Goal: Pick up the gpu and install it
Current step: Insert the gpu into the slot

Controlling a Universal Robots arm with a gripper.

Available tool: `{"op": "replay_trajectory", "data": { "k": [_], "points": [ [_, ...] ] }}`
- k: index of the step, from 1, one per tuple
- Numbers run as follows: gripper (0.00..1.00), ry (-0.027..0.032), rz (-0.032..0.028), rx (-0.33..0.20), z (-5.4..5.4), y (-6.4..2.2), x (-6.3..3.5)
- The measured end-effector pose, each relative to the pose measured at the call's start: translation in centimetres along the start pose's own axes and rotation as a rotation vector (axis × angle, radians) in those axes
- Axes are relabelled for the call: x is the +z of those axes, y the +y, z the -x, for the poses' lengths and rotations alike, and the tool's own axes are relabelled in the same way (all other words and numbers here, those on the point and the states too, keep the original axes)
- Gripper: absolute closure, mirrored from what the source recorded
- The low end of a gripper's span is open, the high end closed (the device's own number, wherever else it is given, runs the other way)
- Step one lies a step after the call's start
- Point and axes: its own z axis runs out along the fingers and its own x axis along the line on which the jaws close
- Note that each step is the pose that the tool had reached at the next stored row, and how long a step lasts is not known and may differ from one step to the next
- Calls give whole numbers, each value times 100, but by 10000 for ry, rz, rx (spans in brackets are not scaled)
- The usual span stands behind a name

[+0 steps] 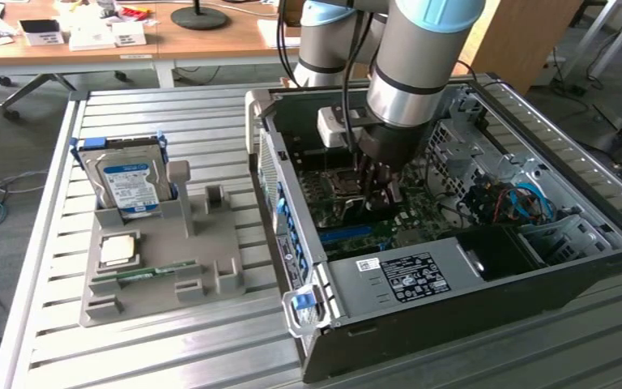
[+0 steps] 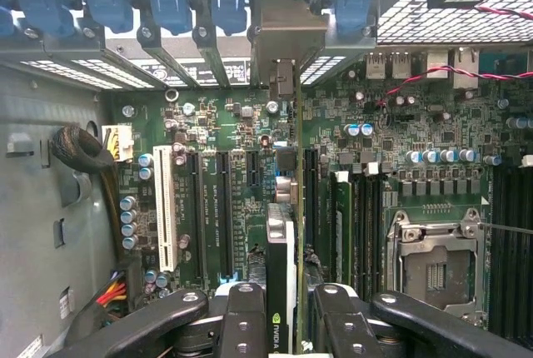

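**Gripper (image 2: 287,335) clamps gpu (image 2: 281,246) on edge inside computer case (image 1: 452,324)**

Black fingers (image 2: 241,316) close in from both sides on the gpu, pinching the thin card between them so that the wrist view sees it edge-on, with a logo on the part just beyond the pads. The card stands upright over the motherboard (image 2: 400,125) on the case floor, lined up among the long black expansion slots. A white slot (image 2: 164,208) lies a few rows to one side and the bare processor socket (image 2: 433,270) lies to the other. Its far end reaches a grey metal bracket (image 2: 287,33) at the case wall that carries the blue latches (image 2: 171,8). Whether its lower edge is seated in a slot cannot be told.

From the exterior view, the arm (image 1: 419,57) comes down through the open side of the case, and the gripper (image 1: 381,194) is low above the board near the case's middle. A labelled power supply (image 1: 419,275) sits inside at the case's near end.

Outside the case, beside its blue-latched wall, a grey holder (image 1: 159,251) rests on the slatted metal table (image 1: 181,348). It carries a hard drive (image 1: 127,182) standing upright, a processor chip (image 1: 117,250) and a narrow green memory stick (image 1: 143,274).
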Motion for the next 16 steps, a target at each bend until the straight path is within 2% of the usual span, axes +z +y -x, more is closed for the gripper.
{"op": "replay_trajectory", "data": {
  "k": [16],
  "points": [
    [73, 8, 35, 1, 0, -9, 5]
  ]
}}
